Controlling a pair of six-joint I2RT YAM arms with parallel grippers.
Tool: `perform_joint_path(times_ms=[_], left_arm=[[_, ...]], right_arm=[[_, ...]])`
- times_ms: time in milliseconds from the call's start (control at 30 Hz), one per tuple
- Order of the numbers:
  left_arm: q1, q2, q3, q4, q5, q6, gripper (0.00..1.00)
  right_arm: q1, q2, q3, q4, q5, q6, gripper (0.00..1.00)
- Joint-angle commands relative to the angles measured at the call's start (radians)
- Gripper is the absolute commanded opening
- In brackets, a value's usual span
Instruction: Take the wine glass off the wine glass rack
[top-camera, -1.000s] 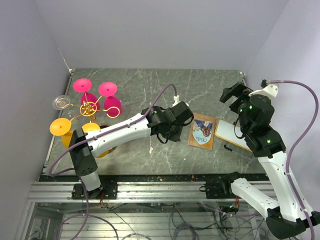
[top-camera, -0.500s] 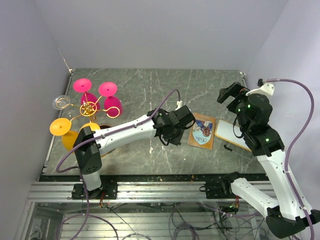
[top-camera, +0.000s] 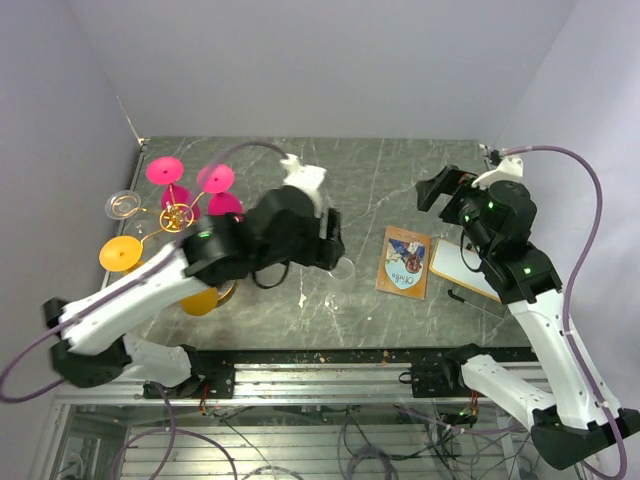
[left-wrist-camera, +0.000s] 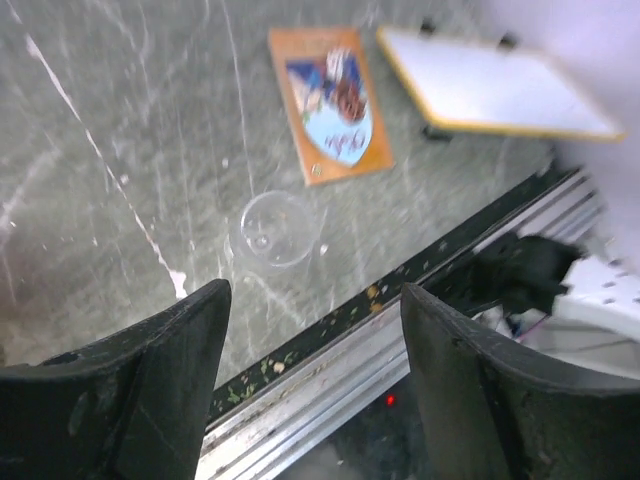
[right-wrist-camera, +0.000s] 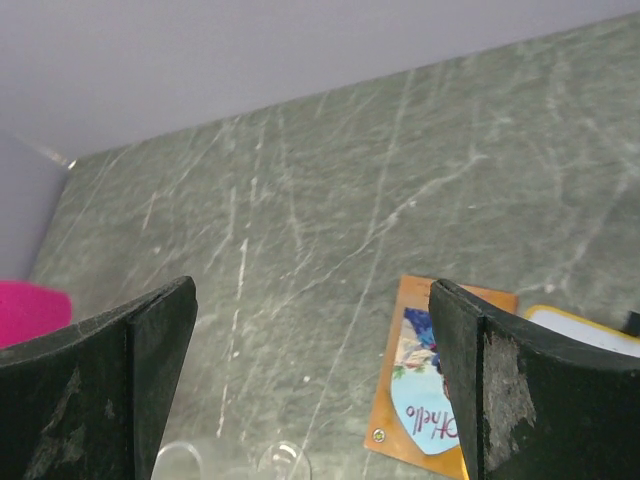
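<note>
A clear wine glass (top-camera: 343, 268) rests on the table, free of both grippers; it also shows below the fingers in the left wrist view (left-wrist-camera: 278, 230). My left gripper (top-camera: 332, 238) hangs above and just left of it, open and empty (left-wrist-camera: 312, 293). The gold wine glass rack (top-camera: 178, 215) stands at the far left, holding pink glasses (top-camera: 215, 180), yellow glasses (top-camera: 120, 252) and a clear one (top-camera: 122, 205). At the right, my right gripper (top-camera: 440, 188) is open and empty (right-wrist-camera: 312, 288), with the clear glass (right-wrist-camera: 285, 462) at the bottom of its view.
An orange picture card (top-camera: 405, 262) lies right of the glass, with a white board with an orange rim (top-camera: 465, 270) beyond it. The metal rail at the table's front edge (left-wrist-camera: 350, 370) lies below my left fingers. Walls close the left, back and right.
My left gripper opened and let go of the clear wine glass, then rose and drew back to the left. The glass stays on the table. The right arm shifted slightly left.
</note>
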Motion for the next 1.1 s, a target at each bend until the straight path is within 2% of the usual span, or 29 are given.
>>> perform_joint_path(times_ms=[0, 100, 200, 300, 467, 700, 900, 1067], left_arm=[[0.005, -0.160, 0.013, 0.030, -0.162, 0.030, 0.82], [0.003, -0.309, -0.035, 0.042, -0.268, 0.021, 0.90], [0.003, -0.453, -0.093, 0.066, -0.338, 0.001, 0.93], [0.004, -0.577, -0.152, 0.110, -0.356, -0.008, 0.96], [0.004, -0.693, -0.189, 0.100, -0.406, -0.029, 0.99], [0.005, -0.751, -0.155, 0.078, -0.451, -0.007, 1.00], [0.004, -0.744, -0.108, 0.096, -0.446, 0.037, 1.00], [0.005, -0.722, -0.078, 0.087, -0.435, 0.056, 1.00]], right_arm=[[-0.001, 0.037, 0.034, 0.051, -0.224, -0.058, 1.00], [0.000, 0.089, 0.056, 0.089, -0.388, -0.037, 0.99], [0.008, 0.162, 0.076, 0.154, -0.580, 0.036, 0.99], [0.099, 0.247, 0.079, 0.251, -0.687, 0.127, 1.00], [0.386, 0.404, 0.142, 0.376, -0.647, 0.220, 1.00], [0.667, 0.645, 0.278, 0.486, -0.546, 0.375, 0.99], [0.747, 0.798, 0.411, 0.446, -0.434, 0.471, 0.97], [0.790, 0.896, 0.533, 0.356, -0.353, 0.459, 0.95]])
